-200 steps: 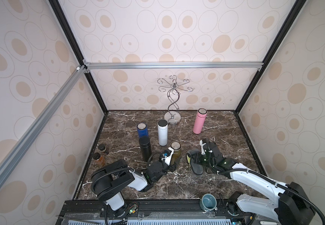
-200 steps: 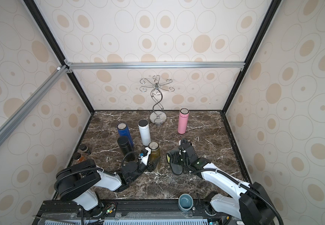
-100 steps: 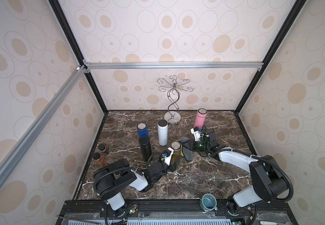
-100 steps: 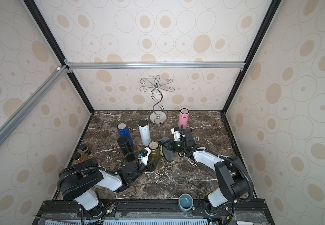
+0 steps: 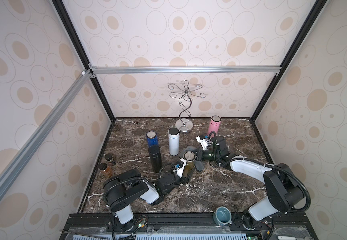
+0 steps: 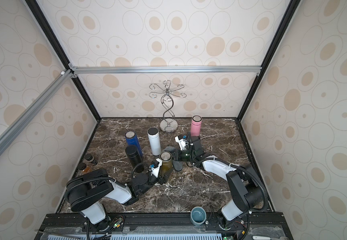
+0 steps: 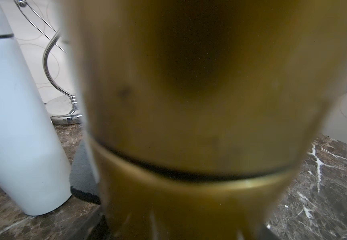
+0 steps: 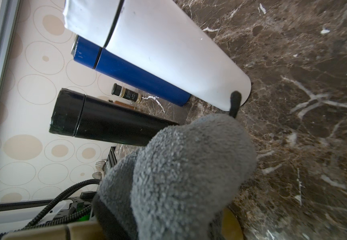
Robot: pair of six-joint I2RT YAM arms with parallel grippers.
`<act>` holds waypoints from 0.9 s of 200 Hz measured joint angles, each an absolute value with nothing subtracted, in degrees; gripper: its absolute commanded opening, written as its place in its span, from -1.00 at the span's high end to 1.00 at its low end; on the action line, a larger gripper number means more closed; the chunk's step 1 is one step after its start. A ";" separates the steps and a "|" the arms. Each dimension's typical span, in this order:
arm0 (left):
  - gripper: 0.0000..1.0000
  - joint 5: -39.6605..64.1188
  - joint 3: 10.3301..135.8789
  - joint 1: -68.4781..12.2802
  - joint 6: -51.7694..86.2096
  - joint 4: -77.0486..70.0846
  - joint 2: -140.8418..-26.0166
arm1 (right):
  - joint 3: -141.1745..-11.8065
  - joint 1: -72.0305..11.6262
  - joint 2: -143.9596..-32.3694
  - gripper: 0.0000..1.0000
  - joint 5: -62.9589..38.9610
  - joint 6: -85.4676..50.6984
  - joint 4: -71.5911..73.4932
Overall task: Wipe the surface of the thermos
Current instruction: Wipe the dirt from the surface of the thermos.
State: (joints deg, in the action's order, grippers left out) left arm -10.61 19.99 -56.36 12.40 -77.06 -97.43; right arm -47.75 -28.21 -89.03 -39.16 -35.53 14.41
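Blur takes most of the left wrist view: the olive thermos [image 7: 189, 104] fills it, out of focus, with its top cut off by the frame. In both top views the thermos [image 5: 189, 162] stands upright near the middle of the tabletop [image 5: 210, 191], slightly toward the front edge. The left gripper [image 5: 186, 176] sits low at the thermos's base. Its fingers are hidden behind the wrist and the thermos body, so I cannot tell whether they clamp it or stand off it.

The right gripper [image 5: 198, 157] comes in from the right side, closed on a grey cloth [image 5: 199, 166] that is pressed against the thermos's lower part. The cloth [image 8: 189, 166] wraps the fingers and hides them in the right wrist view too.

A white bottle [image 5: 173, 143] stands just behind the thermos, with a black bottle [image 5: 154, 160] and a blue bottle [image 5: 152, 139] to its left. The pink bottle [image 5: 214, 124] stands near the back edge, its foot hidden behind the right arm's cabling, with a wire stand [image 5: 184, 116] beside it. Two small jars [image 5: 110, 159] stand near the left edge, their labels too small to read.
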 measured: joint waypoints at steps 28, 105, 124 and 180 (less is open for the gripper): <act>-0.56 -10.87 19.97 -56.38 12.40 -77.03 -97.43 | -47.75 -28.88 -89.03 1.00 -38.79 -35.03 14.59; -0.51 -11.16 20.08 -56.66 12.45 -77.08 -98.15 | -47.40 -30.81 -86.65 1.00 -36.32 -32.01 11.44; -0.37 -11.03 20.18 -56.75 12.47 -76.97 -98.15 | -47.40 -30.92 -86.06 1.00 -35.53 -31.16 10.59; 0.32 -11.00 20.23 -56.86 12.56 -76.79 -98.15 | -47.42 -31.57 -85.06 1.00 -33.21 -29.52 9.30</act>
